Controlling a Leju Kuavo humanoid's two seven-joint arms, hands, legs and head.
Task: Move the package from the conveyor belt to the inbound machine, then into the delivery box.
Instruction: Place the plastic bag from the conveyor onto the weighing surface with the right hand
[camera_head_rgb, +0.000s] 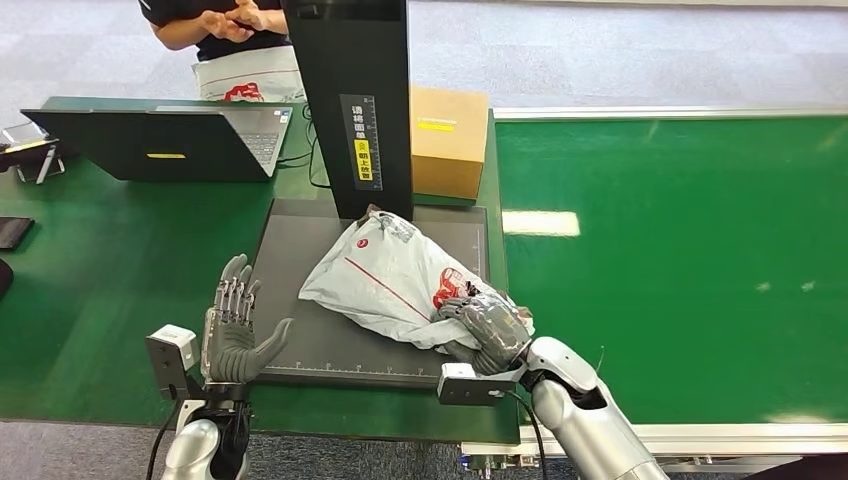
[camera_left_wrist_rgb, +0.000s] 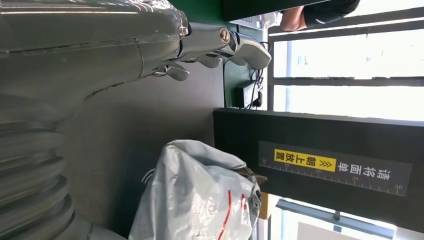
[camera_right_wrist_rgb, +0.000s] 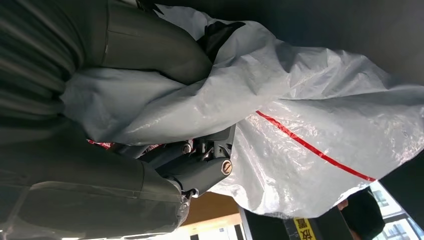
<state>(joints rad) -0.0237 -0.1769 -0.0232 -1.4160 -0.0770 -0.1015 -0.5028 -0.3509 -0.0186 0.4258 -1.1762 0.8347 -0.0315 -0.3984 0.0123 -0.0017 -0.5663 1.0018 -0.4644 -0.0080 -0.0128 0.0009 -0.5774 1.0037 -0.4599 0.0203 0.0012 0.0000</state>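
On scanner plate (camera_head_rgb: 300, 345), package (camera_head_rgb: 385, 275) within right fingers (camera_head_rgb: 480, 318)

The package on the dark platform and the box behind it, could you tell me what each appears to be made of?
Package: apparently thin grey-white plastic film, slightly glossy; it crumples and wrinkles where the right robot hand grips it, with red printing on it.
Box: probably brown corrugated cardboard, matte, with flat faces and crisp edges and a yellow label on top.
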